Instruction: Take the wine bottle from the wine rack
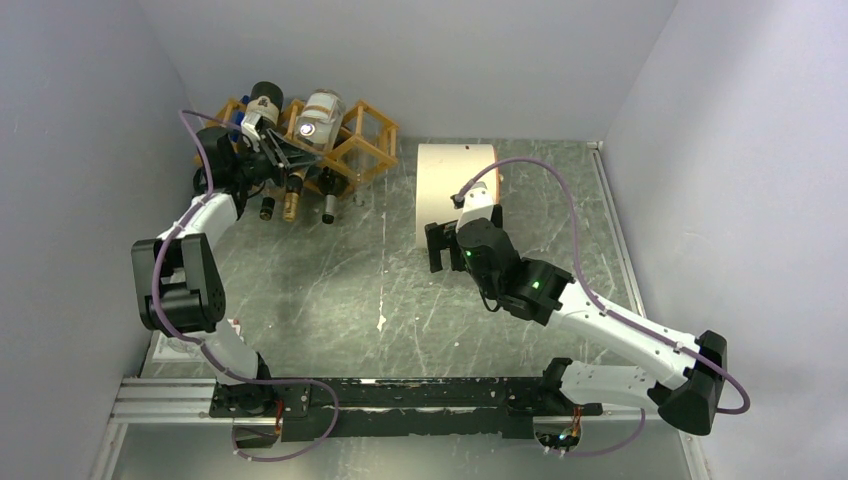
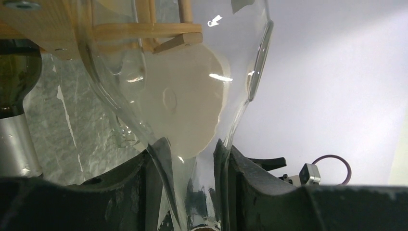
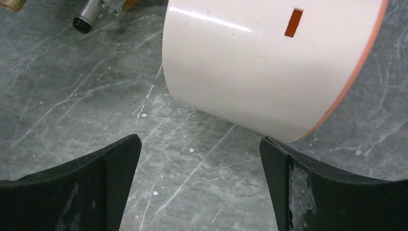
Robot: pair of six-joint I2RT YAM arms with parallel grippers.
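Clenching my left end effector (image 2: pixel 192 156) on the bottle (image 2: pixel 183 101) neck, bottle not yet out of the 11 o'clock rack (image 2: pixel 144 30).

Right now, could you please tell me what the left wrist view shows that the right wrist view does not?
Only the left wrist view: the left gripper shut on the neck of the clear wine bottle, under bars of the wine rack. Only the right wrist view: the orange slot on the cream drum. Both: that drum, seen through the glass from the left wrist, the right gripper, and the marble table.
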